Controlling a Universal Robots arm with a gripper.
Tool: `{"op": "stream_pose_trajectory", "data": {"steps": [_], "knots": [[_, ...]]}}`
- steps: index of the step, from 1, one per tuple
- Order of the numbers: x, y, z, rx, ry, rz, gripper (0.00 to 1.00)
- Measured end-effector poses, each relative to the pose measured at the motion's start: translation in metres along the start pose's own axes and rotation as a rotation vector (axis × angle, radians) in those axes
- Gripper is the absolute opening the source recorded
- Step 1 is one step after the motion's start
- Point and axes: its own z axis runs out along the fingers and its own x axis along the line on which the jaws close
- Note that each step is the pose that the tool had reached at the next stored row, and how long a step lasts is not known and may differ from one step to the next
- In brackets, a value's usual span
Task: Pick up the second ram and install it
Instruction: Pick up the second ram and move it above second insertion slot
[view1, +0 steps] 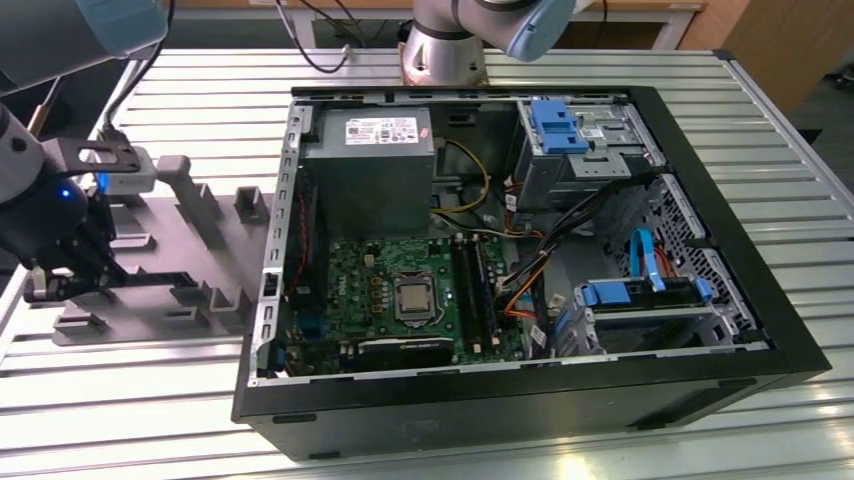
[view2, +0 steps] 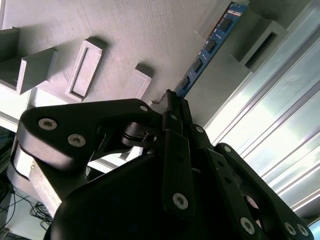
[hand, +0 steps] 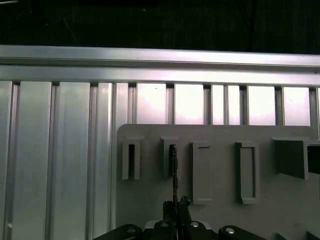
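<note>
Gripper (view1: 56, 288) – black, linkage-fingered, on the end of the arm – sits low over the grey moulded plastic holder tray (view1: 187, 250) at the exterior view's left, well apart from the open black computer case (view1: 534, 392).

In the second wrist view the gripper's (view2: 172, 100) fingers (view2: 176, 131) are drawn in tight and pinch one end of the second ram (view2: 210, 47), a long thin blue-green circuit-board stick with small dark chips in a row. The stick runs away from the fingertips across the tray (view2: 150, 30); its far end reaches a raised slotted block of the tray. Whether the stick is lifted clear of the tray or resting in it, I cannot tell.

In the first wrist view the ram (hand: 174, 172) is edge-on – a thin dark line from the gripper (hand: 176, 206) to a narrow upright slot in the tray (hand: 142, 200).

The tray lies on a slatted aluminium table (view1: 200, 90). Inside the case, a green motherboard (view1: 360, 270) with long black memory slots (view1: 470, 285) beside the processor socket.
</note>
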Motion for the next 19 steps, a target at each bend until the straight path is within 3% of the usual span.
{"op": "stream_pose_trajectory", "data": {"steps": [19], "knots": [[-0.0005,0.0003,-0.0070,0.0000,0.0000,0.000,0.14]]}}
